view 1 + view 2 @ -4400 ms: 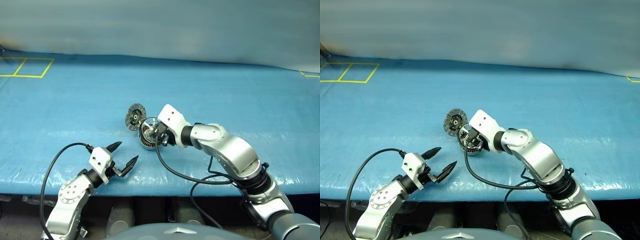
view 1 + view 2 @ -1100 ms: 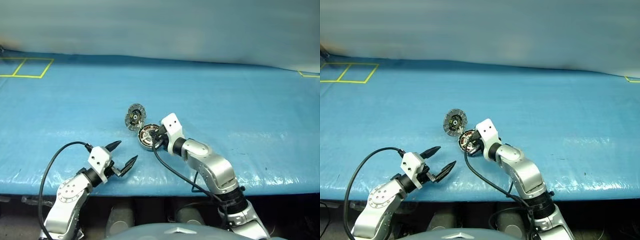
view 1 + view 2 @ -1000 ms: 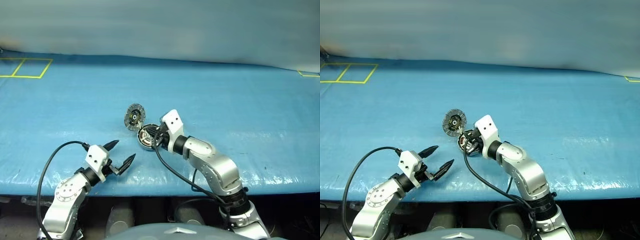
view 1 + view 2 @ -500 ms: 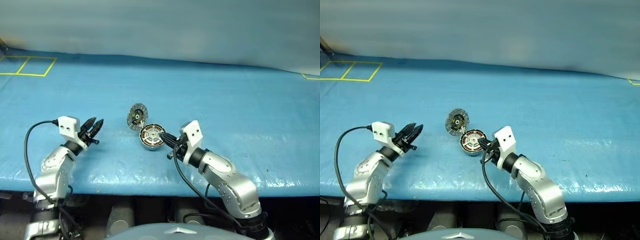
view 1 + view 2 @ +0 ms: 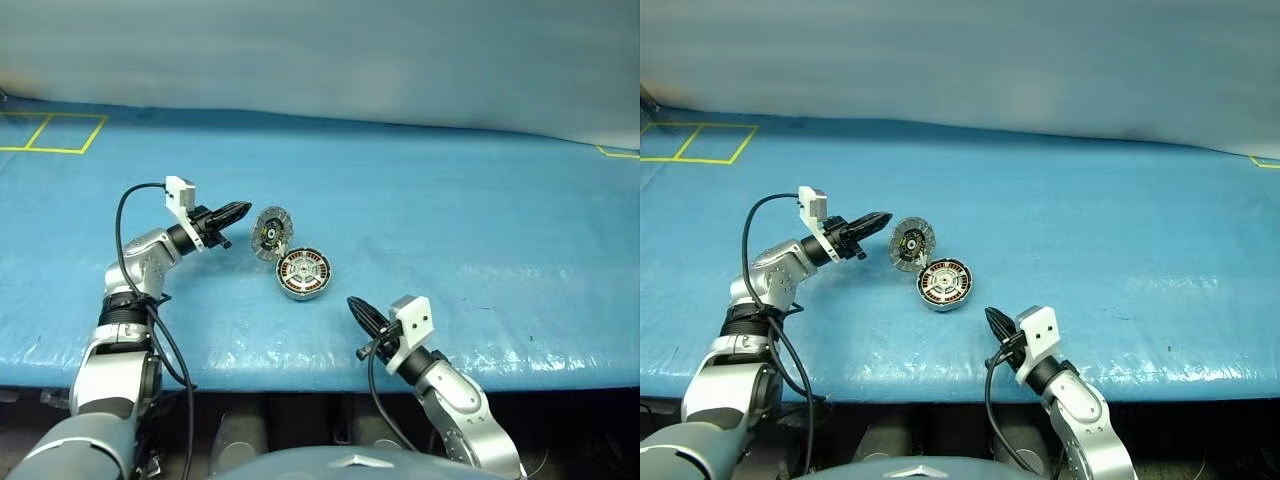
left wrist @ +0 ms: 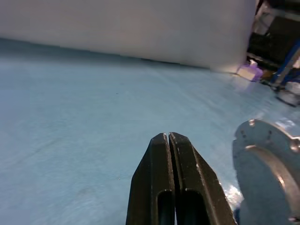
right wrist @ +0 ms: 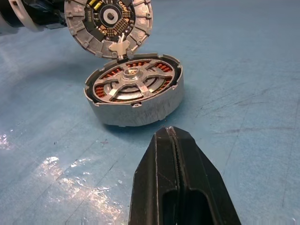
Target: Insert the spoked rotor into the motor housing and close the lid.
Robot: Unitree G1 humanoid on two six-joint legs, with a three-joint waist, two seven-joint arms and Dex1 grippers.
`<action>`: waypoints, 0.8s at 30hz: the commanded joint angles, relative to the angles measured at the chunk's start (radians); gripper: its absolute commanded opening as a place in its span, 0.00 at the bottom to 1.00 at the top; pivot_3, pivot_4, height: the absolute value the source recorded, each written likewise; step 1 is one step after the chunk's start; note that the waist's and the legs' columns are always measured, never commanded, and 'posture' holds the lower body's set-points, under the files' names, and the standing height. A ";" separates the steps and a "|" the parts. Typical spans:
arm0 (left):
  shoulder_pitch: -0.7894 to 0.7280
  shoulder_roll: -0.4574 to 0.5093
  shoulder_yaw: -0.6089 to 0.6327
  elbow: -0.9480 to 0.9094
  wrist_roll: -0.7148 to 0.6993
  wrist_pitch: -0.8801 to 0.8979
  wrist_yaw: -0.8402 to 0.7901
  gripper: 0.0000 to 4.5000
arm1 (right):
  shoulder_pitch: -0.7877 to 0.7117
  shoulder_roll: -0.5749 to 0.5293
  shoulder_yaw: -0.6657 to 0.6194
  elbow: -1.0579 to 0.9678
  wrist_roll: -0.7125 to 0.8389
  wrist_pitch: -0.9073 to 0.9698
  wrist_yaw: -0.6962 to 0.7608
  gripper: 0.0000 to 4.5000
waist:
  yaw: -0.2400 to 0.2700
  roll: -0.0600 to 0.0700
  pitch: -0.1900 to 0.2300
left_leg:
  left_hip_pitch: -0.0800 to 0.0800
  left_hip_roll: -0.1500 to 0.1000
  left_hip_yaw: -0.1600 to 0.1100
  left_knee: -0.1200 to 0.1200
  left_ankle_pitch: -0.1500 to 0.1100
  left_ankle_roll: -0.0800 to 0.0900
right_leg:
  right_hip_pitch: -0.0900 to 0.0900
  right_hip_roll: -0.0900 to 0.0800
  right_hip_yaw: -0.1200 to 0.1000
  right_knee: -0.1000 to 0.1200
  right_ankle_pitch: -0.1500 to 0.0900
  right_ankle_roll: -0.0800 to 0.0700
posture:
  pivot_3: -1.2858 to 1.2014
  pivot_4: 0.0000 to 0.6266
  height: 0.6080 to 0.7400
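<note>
Housing [image 5: 304,274]: we see it flat on the blue bench, midway along and nearer the front edge than the back; copper windings show around the inside.
Rotor [image 7: 132,85]: we read it as already seated in the housing, silver spokes and hub level with the cup's rim.
Lid [image 5: 271,233]: stands open and nearly upright on its hinge at the housing's back-left edge, ribbed inner face toward the housing.
Left gripper [image 5: 237,211]: fingers pressed together, holding nothing; tips level, just beside the lid's smooth outer face; we cannot tell if they touch.
Right gripper [image 5: 358,309]: fingers closed on nothing; near the front edge, well apart from the housing.
Handling: we judge the parts to be stiff, smooth metal, compact but heavy for their size. The lid should swing freely on its hinge, and magnets may snap it down. A push high on the outer face should tip it shut; a low push may skid the housing.
Open room: the bench is bare on every side of the housing; the front edge lies closest, so we would push across the bench, not toward that edge.
</note>
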 commanded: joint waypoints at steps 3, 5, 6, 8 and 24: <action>-0.045 -0.011 -0.053 0.020 0.042 0.036 -0.051 0.02 | -0.006 0.011 0.003 -0.004 0.001 -0.058 -0.003 0.00 | 0.002 0.000 0.000 | 0.000 0.000 0.000 0.001 0.000 0.000 | 0.000 0.000 0.000 0.000 0.000 0.000 | 0.52 0.24 1.00; -0.037 -0.034 -0.068 -0.010 0.042 0.040 -0.065 0.02 | -0.013 0.011 0.007 0.008 0.005 -0.075 0.009 0.00 | 0.004 0.000 0.000 | 0.000 0.000 0.000 0.001 0.000 0.000 | 0.000 0.000 0.000 0.000 0.000 0.000 | 0.52 0.24 1.00; -0.029 -0.051 -0.072 -0.029 0.038 0.042 -0.065 0.02 | -0.016 0.012 0.008 0.016 0.012 -0.080 0.015 0.00 | 0.006 0.000 0.000 | 0.000 0.000 0.000 0.001 0.000 0.000 | 0.000 0.000 0.000 0.000 0.000 0.000 | 0.52 0.24 1.00; -0.013 -0.077 -0.080 -0.066 0.027 0.052 -0.072 0.02 | -0.023 0.013 0.008 0.035 0.020 -0.089 0.026 0.00 | 0.009 0.000 0.000 | -0.001 0.000 -0.001 0.002 0.000 0.000 | 0.000 0.000 0.000 0.000 0.000 0.000 | 0.52 0.24 1.00; 0.031 -0.135 -0.179 -0.162 0.056 0.102 -0.103 0.02 | -0.071 0.004 0.015 0.135 0.038 -0.095 0.088 0.00 | 0.010 0.000 0.000 | -0.001 -0.001 -0.002 0.006 0.000 0.001 | 0.002 0.000 0.001 0.002 0.000 -0.001 | 0.52 0.24 1.00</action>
